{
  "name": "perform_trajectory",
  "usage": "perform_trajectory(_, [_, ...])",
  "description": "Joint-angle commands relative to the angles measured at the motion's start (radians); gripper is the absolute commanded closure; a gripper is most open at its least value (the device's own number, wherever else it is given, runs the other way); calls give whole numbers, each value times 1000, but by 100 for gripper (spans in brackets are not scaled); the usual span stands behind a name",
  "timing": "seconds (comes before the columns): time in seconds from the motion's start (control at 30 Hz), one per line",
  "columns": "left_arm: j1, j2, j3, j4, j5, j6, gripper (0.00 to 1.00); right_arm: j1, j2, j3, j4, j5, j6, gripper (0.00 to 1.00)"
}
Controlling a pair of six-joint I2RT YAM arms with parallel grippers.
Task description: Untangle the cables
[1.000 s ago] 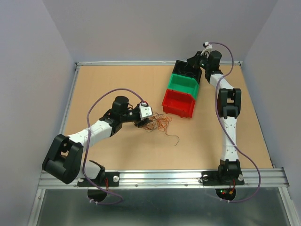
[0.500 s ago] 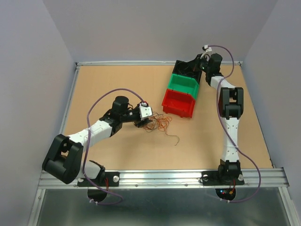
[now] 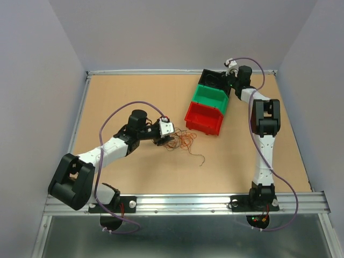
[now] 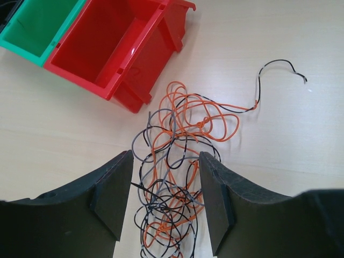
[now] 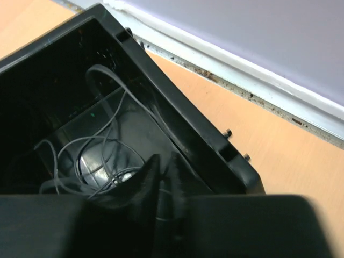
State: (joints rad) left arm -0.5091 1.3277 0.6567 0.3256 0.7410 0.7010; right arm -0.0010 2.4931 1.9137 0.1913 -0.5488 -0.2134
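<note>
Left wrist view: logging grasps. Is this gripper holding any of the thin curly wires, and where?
Nothing is held. The left gripper is open, its fingers hovering above the tangle of thin orange and dark wires without pinching any.

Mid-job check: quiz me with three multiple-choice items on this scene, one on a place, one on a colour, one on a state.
1. Where do the cables lie?
A. inside a bin
B. on the table, below the fingers of the left hand
C. draped over a bin's rim

2. What colour is the bin nearest the tangle?
A. black
B. green
C. red

3. How does the left hand stand?
A. open
B. shut on a cable
C. out of view

Key:
1 B, the left wrist view shows them on the tabletop below its fingers.
2 C, the red bin sits just beyond the tangle.
3 A, its fingers stand apart, both above the wires.
</note>
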Motion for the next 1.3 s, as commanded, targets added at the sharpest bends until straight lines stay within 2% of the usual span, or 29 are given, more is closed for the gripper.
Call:
perform_trajectory(0.0, [-3,-42,24,21,23,17,36,-2,-13,43,-38,21,-31,66])
perform_trajectory(0.13, [-3,-16,32,18,5,20,35,-2,-77,45,-9,-35,46,64])
perform_trajectory(0.2, [-3,-15,34,15,3,26,35,-2,-114,16,72,-62,90,59])
perform_trajectory(0.27, [-3,-22,27,20,-3,28,34,-4,-187,-86,181,-85,187,51])
perform_trajectory(0.3, [-3,-22,24,27,-6,23,34,-2,-213,-132,298,-85,210,41])
perform_trajectory(0.37, [-3,-24,20,33,-15,23,34,-2,-265,-206,394,-86,296,34])
perform_trajectory(0.43, [-3,-27,17,36,-19,23,33,-2,-289,-223,402,-109,321,31])
perform_trajectory(0.53, [-3,-28,12,43,-25,23,24,-2,-333,-249,430,-128,348,20])
perform_trajectory(0.6, [-5,-27,12,47,-31,23,24,-2,-352,-269,450,-132,361,15])
perform_trajectory(0.73, [-5,-21,18,50,-57,9,24,-1,-370,-298,468,-138,388,16])
perform_trajectory(0.8, [-6,-16,21,55,-72,5,24,-1,-378,-309,490,-148,411,25])
perform_trajectory(0.83, [-6,-9,26,58,-81,2,24,-1,-385,-314,496,-158,427,26])
perform_trajectory(0.9, [-8,11,35,59,-112,-5,24,-1,-398,-318,520,-172,476,27])
perform_trajectory(1.03, [-11,60,64,63,-201,-26,24,79,-433,-295,504,-206,526,24])
perform_trajectory(1.13, [-11,97,95,46,-235,-40,24,142,-476,-275,378,-171,481,19])
perform_trajectory(1.27, [-17,96,95,38,-229,-34,24,217,-540,-294,205,-83,379,18])
